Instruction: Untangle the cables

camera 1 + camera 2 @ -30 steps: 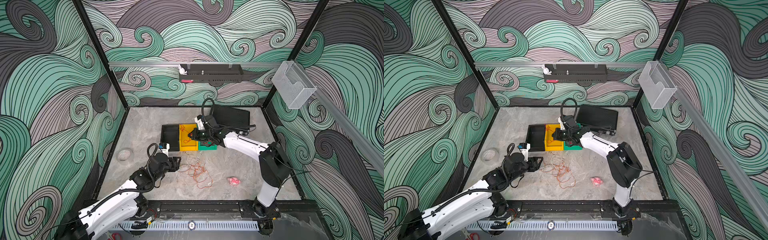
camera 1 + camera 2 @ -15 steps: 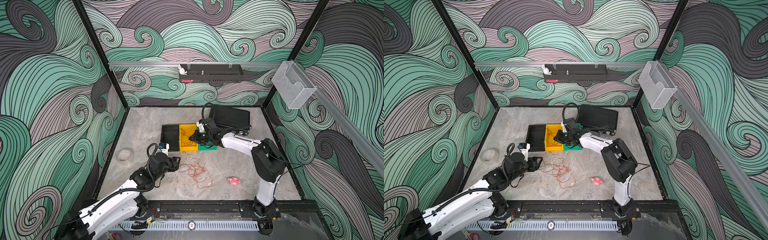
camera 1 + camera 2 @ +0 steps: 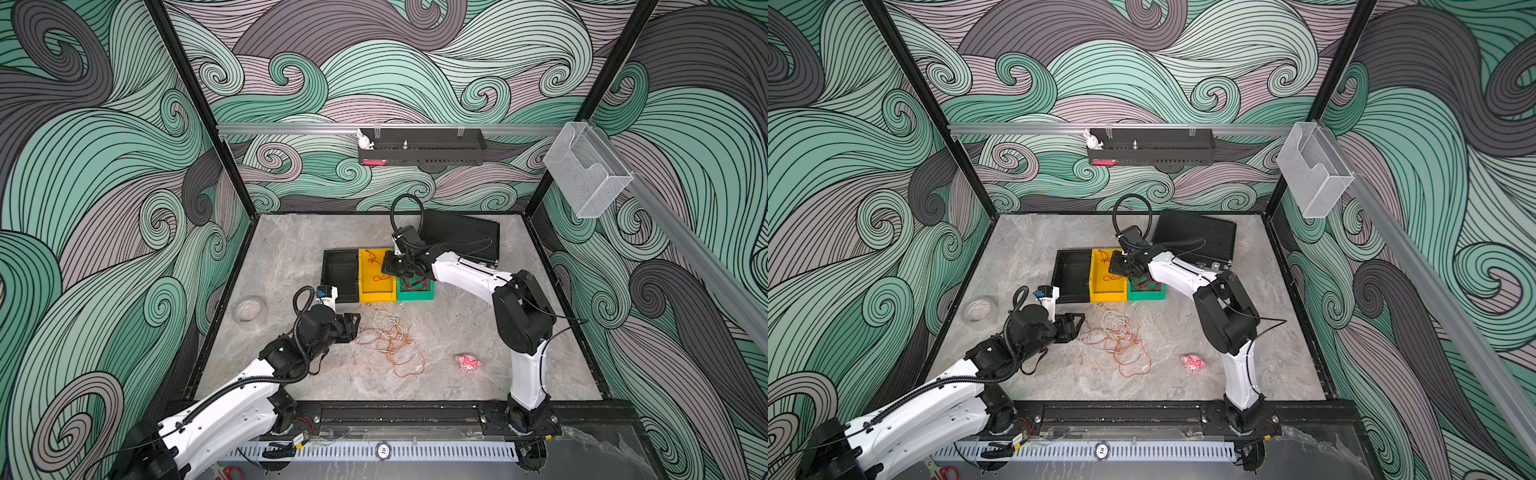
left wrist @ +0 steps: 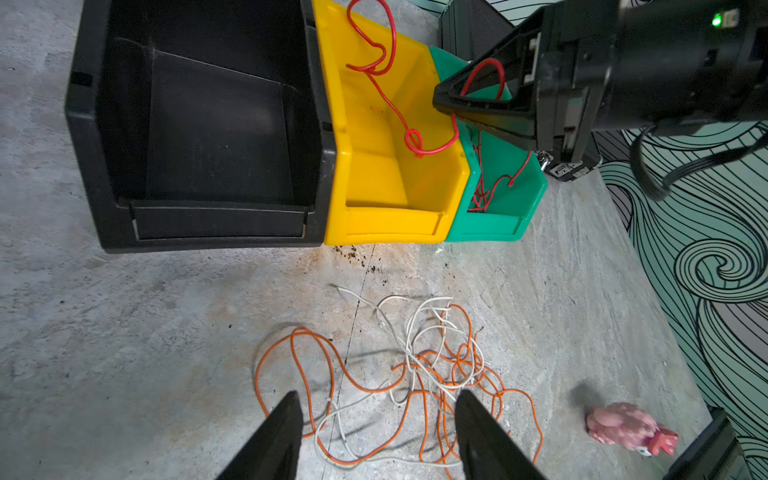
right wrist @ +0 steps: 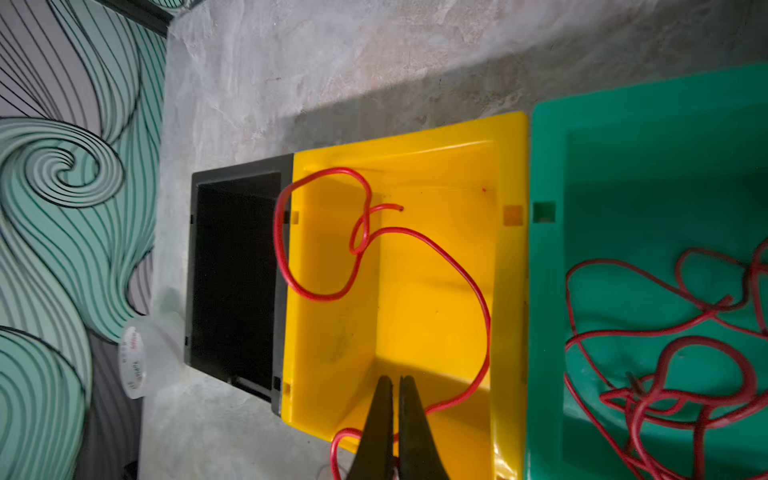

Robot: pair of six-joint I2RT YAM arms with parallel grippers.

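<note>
Orange and white cables (image 3: 392, 343) (image 3: 1117, 336) lie in a loose tangle on the floor. My left gripper (image 3: 355, 326) (image 3: 1079, 326) hovers at the tangle's left edge, open. In the left wrist view its fingertips (image 4: 377, 392) straddle loops of the tangle (image 4: 419, 361) without holding them. A red cable (image 5: 324, 297) (image 4: 388, 102) runs from the yellow bin (image 3: 376, 286) into the green bin (image 3: 415, 293). My right gripper (image 3: 386, 270) (image 3: 1115, 266) (image 5: 397, 378) is over the yellow bin, shut on the red cable.
A black bin (image 3: 340, 274) adjoins the yellow one on the left. A black case (image 3: 461, 237) lies behind the bins. A pink plush toy (image 3: 467, 362) sits right of the tangle. A tape roll (image 3: 249, 309) lies by the left wall.
My right arm has folded in, and its gripper has shifted slightly right over the yellow bin with the red cable. The left arm and floor tangle have not moved.
</note>
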